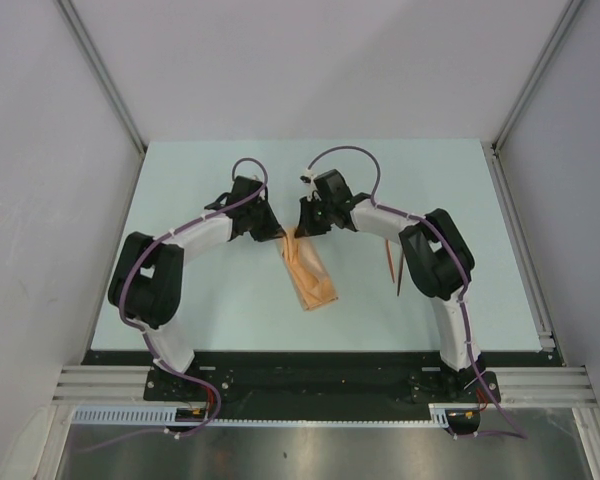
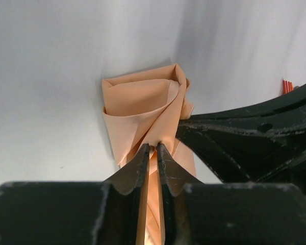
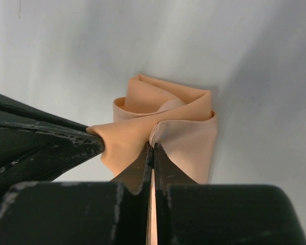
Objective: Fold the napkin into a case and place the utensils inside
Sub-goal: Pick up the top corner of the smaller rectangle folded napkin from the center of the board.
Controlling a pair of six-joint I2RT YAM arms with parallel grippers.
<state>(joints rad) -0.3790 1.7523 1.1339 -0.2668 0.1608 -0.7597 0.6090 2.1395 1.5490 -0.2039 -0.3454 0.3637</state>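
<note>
light: bright, diffuse | shadows: soft, faint | focus: sharp, wrist-view foregrounds slightly soft

My left arm [image 1: 205,232] and right arm [image 1: 385,218], white links, bulky black joints, purple cables [image 1: 248,163], scuffed black gripper fingers [image 2: 137,173].

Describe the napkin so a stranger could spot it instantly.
On the pale table, look at the middle, where the left gripper and right gripper meet. The napkin extends from them: the only soft peach-orange cloth, unlike the thin reddish-brown utensils nearby.
</note>
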